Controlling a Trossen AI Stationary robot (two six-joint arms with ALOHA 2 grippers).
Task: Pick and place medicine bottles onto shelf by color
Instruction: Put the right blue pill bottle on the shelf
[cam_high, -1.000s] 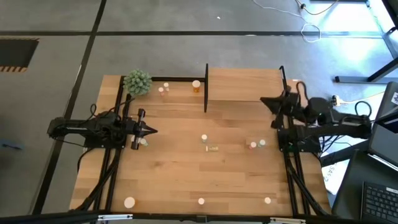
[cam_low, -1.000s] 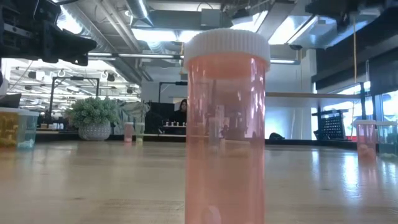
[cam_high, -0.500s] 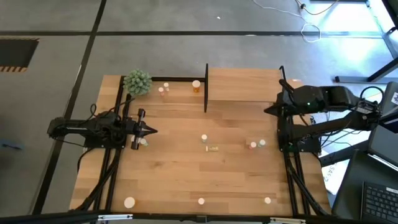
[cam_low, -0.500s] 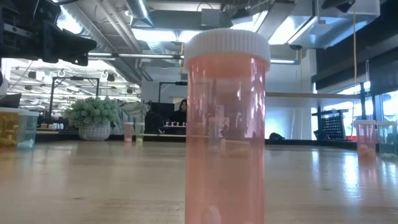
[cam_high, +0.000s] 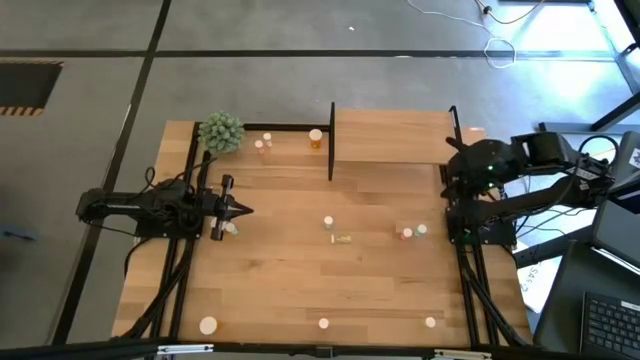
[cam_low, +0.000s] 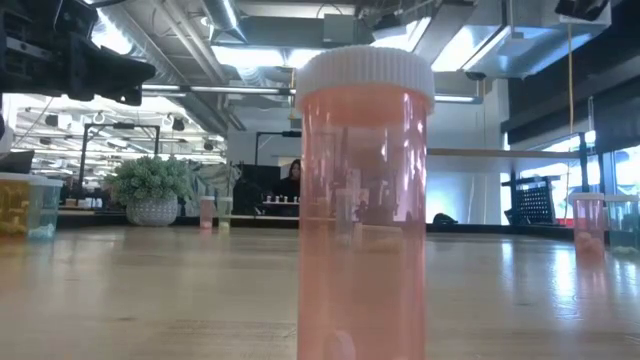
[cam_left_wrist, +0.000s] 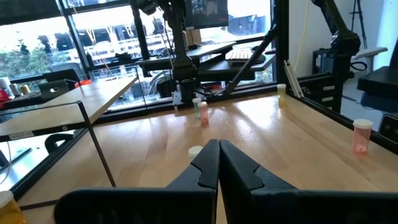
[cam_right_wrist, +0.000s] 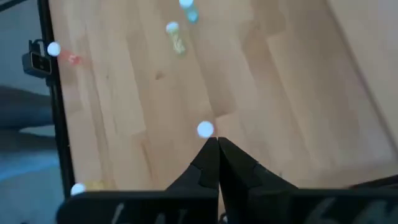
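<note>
Several small medicine bottles stand scattered on the wooden table: a white-capped one (cam_high: 327, 221), a yellow one (cam_high: 342, 238) lying on its side, a red one (cam_high: 407, 233) and a pale one (cam_high: 422, 230) beside it. An orange bottle (cam_high: 316, 137) and a pink one (cam_high: 260, 146) stand by the far edge. The shelf (cam_high: 392, 135) is a light board with black posts at the far right. A pink bottle (cam_low: 365, 200) fills the low view. My left gripper (cam_high: 246, 210) is shut and level at the table's left. My right gripper (cam_high: 450, 172) is shut, raised at the right edge and pointing down at the table.
A green plant ball (cam_high: 221, 131) sits at the far left corner. Three more white-capped bottles (cam_high: 208, 325) (cam_high: 324, 323) (cam_high: 431, 322) stand along the near edge, and another bottle (cam_high: 230, 228) stands just beside my left gripper. Black frame rails (cam_high: 190, 250) run along both table sides.
My right gripper has moved at the table's right edge and tipped from about level to pointing steeply down at the table. It has stayed shut on nothing.
</note>
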